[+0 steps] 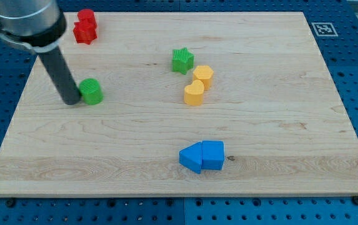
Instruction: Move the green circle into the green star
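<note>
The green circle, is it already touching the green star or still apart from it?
Apart. The green circle sits near the view's left with bare board between it and the green star. My tip is right at the circle's left side.

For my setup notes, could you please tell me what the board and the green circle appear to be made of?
The board looks like pale wood with a smooth finish: grain lines run across it. The green circle looks like matte plastic, probably moulded or printed: even, saturated colour, no grain. My tip is right beside it, on the view's left.
</note>
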Controlling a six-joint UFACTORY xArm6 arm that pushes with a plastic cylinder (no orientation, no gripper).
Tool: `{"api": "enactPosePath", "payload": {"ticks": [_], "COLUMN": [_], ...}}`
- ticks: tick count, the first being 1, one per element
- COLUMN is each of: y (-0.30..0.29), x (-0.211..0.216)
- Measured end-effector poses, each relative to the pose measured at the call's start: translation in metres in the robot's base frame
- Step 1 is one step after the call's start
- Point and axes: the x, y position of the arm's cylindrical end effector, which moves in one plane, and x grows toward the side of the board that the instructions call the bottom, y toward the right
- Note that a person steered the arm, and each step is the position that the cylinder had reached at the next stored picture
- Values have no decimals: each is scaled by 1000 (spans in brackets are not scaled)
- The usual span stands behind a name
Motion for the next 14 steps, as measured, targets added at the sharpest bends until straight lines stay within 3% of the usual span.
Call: {"api": "enactPosePath", "payload": {"ticks": [2, 5, 7, 14], "y": [82, 92, 129, 82], "x": [-52, -28, -61, -155]}}
